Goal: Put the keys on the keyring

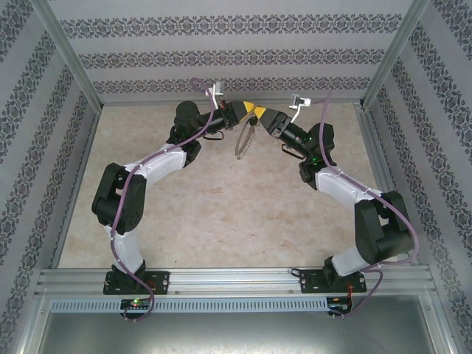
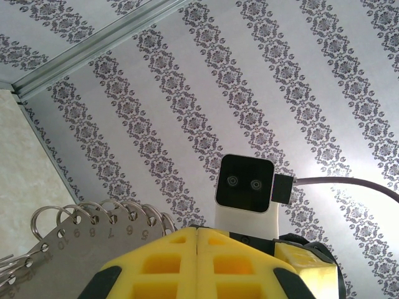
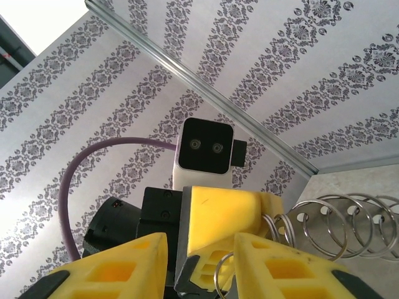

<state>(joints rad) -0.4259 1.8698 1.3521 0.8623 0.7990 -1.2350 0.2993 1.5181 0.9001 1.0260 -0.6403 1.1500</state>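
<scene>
Top external view is showing both arms reaching toward the far middle of the table, with their yellow tips nearly meeting. The left gripper is clamping the keyring, which is hanging edge-on just below the two tips. Left wrist view is showing that gripper's fingers pressing together with no gap between them. The keyring's numbered metal rim and its row of little loops are sticking out at their left side.

Right wrist view is showing the right gripper with its fingers standing apart. A small wire loop and a dark piece are sitting in the gap, and I cannot tell whether the fingers are pinching them. The keyring's loops are fanning out just to the right of the left gripper's tip.
</scene>
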